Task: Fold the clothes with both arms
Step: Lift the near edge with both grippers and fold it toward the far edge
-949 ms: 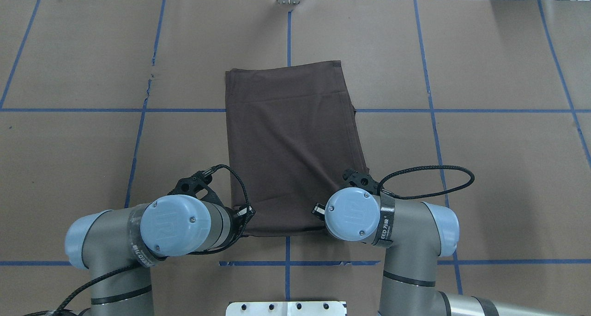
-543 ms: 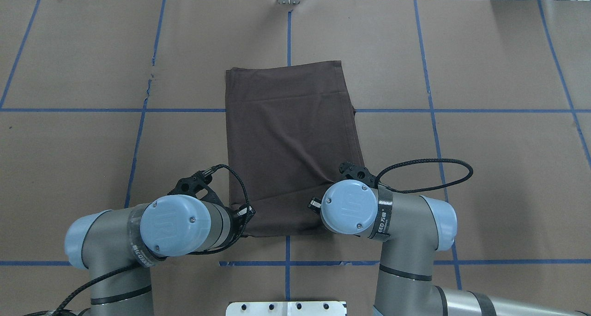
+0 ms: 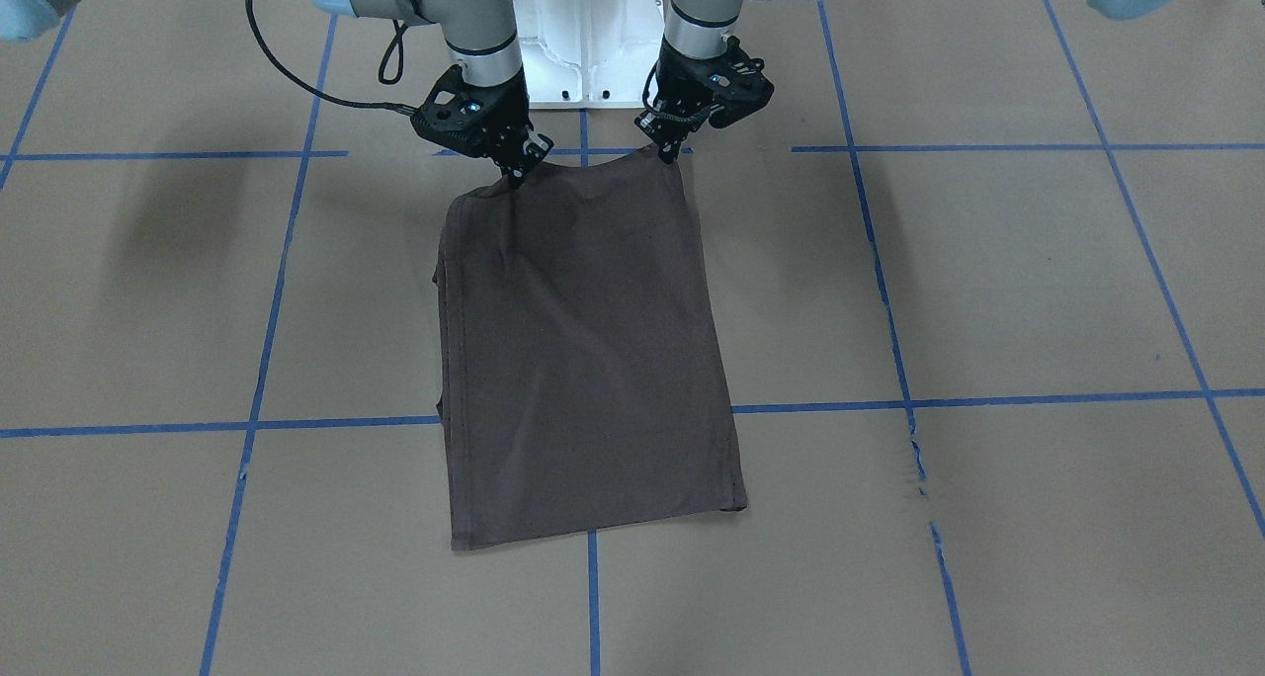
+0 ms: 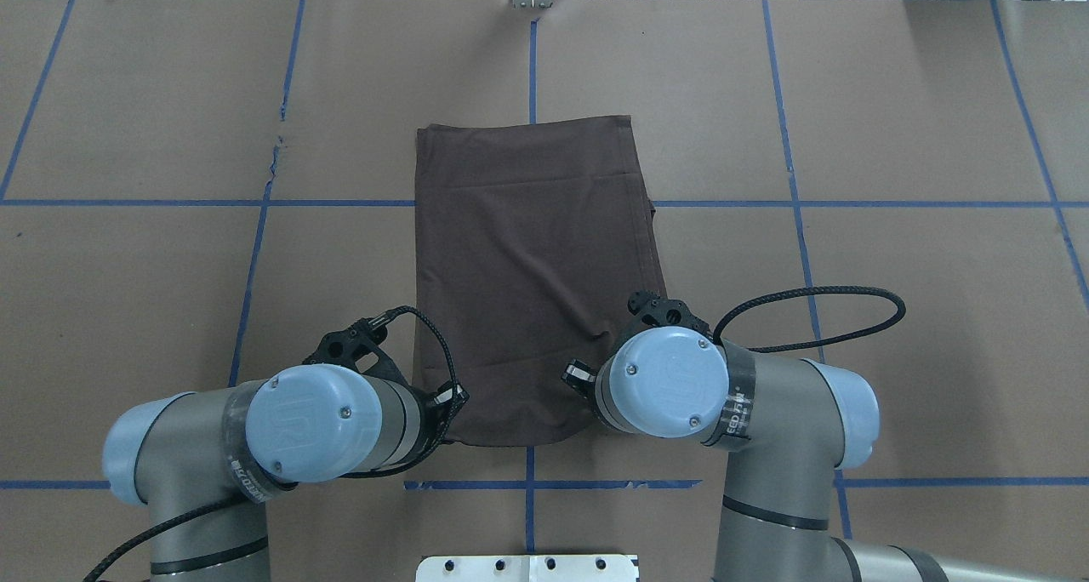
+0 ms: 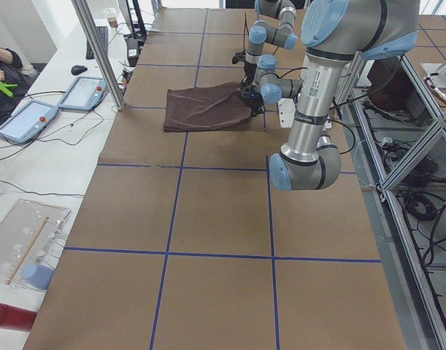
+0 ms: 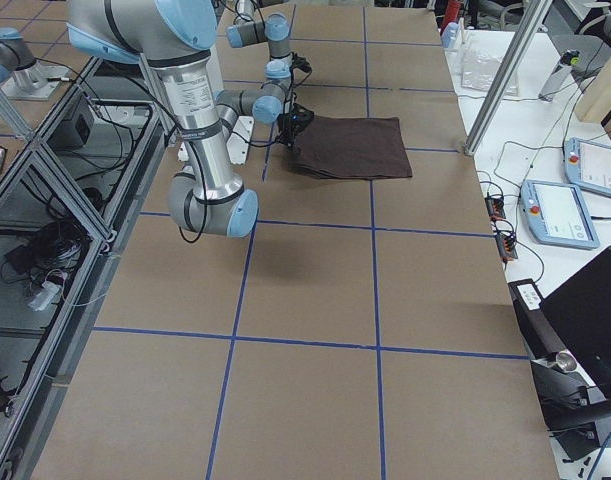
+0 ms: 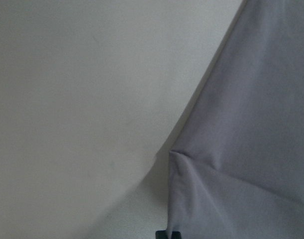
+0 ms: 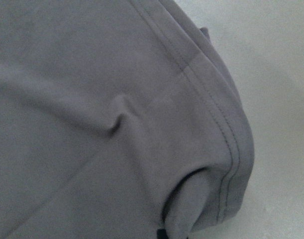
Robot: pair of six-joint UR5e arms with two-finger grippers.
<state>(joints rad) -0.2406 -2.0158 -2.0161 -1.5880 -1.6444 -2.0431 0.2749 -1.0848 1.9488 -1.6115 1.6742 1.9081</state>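
The dark brown T-shirt (image 3: pixel 583 360) lies folded into a long rectangle in the middle of the table (image 3: pixel 988 291); its collar, lettering and tags are hidden. My left gripper (image 3: pixel 670 157) and right gripper (image 3: pixel 516 174) are each shut on a corner of its edge nearest the robot. That edge hangs a little above the table and sags between them. In the overhead view the left arm (image 4: pixel 310 425) and right arm (image 4: pixel 672 382) cover the fingers, and the shirt (image 4: pixel 536 250) stretches away from them. The wrist views show pinched cloth (image 7: pixel 251 124) (image 8: pixel 92 99).
The white pedestal base (image 3: pixel 583 24) stands just behind the grippers. Brown paper with blue tape lines covers the table, with a small tear (image 4: pixel 276 148) left of the shirt. An aluminium post (image 5: pixel 98 51) and operator tablets (image 5: pixel 29 120) stand past the far edge.
Both wrists have risen with the shirt's near corners. The right one first moved inward, then up. The near edge, straight before, now curves and sags between the grippers.
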